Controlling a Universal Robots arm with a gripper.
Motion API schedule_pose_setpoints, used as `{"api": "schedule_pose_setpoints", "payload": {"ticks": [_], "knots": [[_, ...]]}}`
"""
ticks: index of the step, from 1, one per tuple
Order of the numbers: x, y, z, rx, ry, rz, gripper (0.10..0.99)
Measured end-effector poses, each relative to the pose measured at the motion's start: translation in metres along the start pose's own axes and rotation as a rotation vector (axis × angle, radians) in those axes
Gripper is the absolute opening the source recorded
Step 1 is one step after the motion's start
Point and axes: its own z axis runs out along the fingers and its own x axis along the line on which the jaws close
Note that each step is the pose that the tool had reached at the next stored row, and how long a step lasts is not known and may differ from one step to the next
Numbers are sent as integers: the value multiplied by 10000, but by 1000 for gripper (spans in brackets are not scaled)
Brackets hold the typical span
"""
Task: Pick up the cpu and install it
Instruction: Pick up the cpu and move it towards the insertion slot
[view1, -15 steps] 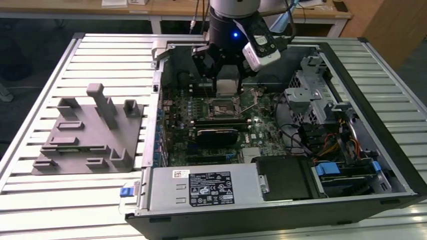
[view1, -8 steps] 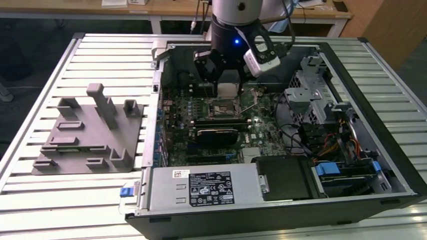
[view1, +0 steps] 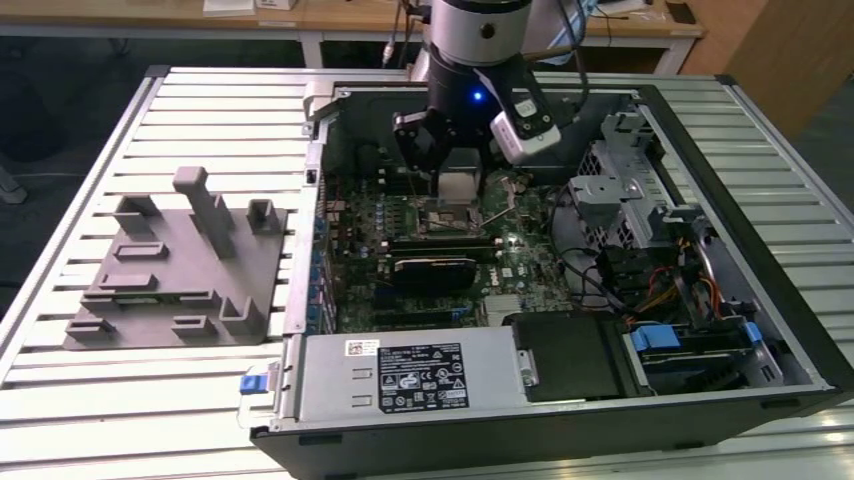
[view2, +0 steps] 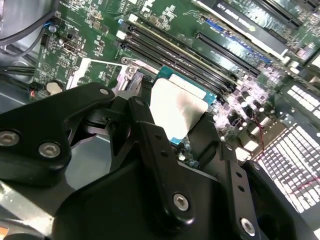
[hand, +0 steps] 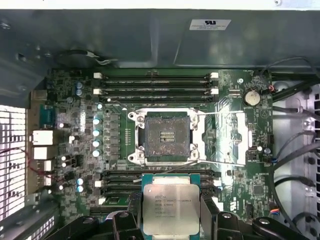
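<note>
My gripper (view1: 458, 175) hangs inside the open computer case (view1: 787, 330), which lies on its side on a slatted table (view1: 80, 410). It is clenched on the cpu (hand: 167, 207): in the first wrist view my two black fingers (hand: 207, 217) press against opposite edges of the chip, and its silver-white metal top faces the camera. In the second wrist view the cpu (view2: 177, 107) shows as a pale square framed by the same fingers, with a thin blue-green rim along its edge. In the exterior view the cpu (view1: 458, 186) is held in the air over the green motherboard (view1: 527, 255), close to the socket (view1: 447, 220) but not touching it. The socket (hand: 167, 135) is bare, its dark contact field exposed inside a metal frame. Its hinged retaining plate (hand: 227, 137) is swung open to one side. Rows of memory slots (hand: 155, 82) run along two sides of the socket, and a coin cell (hand: 251, 97) sits near one corner of the board. At the near end of the case lies the grey power supply (view1: 400, 375). A grey fixture block (view1: 174, 270) rests on the table outside the case, at the exterior view's left, well apart from my gripper.
</note>
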Motion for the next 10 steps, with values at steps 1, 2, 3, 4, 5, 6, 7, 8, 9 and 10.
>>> {"api": "schedule_pose_setpoints", "payload": {"ticks": [1,2,3,4,5,6,7,8,9,10], "knots": [[-6,3,19,0,10,1,541],[-12,6,37,2,19,1,541],[-18,9,56,1,28,1,541],[-23,11,74,1,36,2,541],[-29,13,92,1,45,2,541],[-36,14,106,1,50,2,541],[-43,14,109,3,52,3,541],[-47,13,110,3,53,2,541],[-46,13,110,3,53,3,541],[-48,13,111,2,52,3,541]]}}
